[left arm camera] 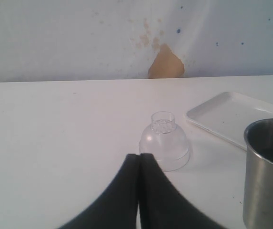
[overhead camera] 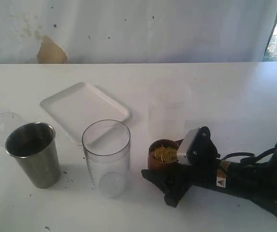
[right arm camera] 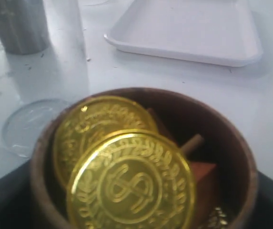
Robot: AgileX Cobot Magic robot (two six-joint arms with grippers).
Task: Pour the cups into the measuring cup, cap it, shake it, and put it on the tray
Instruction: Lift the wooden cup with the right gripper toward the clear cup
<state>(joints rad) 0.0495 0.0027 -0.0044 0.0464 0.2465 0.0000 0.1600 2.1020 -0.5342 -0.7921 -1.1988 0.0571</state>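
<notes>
The brown wooden cup [overhead camera: 158, 159] stands right of centre, holding gold coins [right arm camera: 131, 183] and small brown bits. My right gripper [overhead camera: 163, 170] is shut on the wooden cup, its dark fingers [right arm camera: 3, 195] pressed to the cup's sides. The clear measuring cup [overhead camera: 107, 154] stands open and empty just left of it, and shows in the right wrist view too [right arm camera: 45, 90]. The steel tumbler [overhead camera: 33, 153] stands further left. The white tray [overhead camera: 82, 110] lies behind them. My left gripper [left arm camera: 139, 157] is shut and empty, held in the air well short of the clear domed lid [left arm camera: 165, 145].
A frosted translucent cup [overhead camera: 166, 112] stands behind the wooden cup. The domed lid [overhead camera: 4, 124] rests on the table at the far left, behind the steel tumbler [left arm camera: 268, 171]. A torn brown patch [overhead camera: 51, 50] marks the back wall.
</notes>
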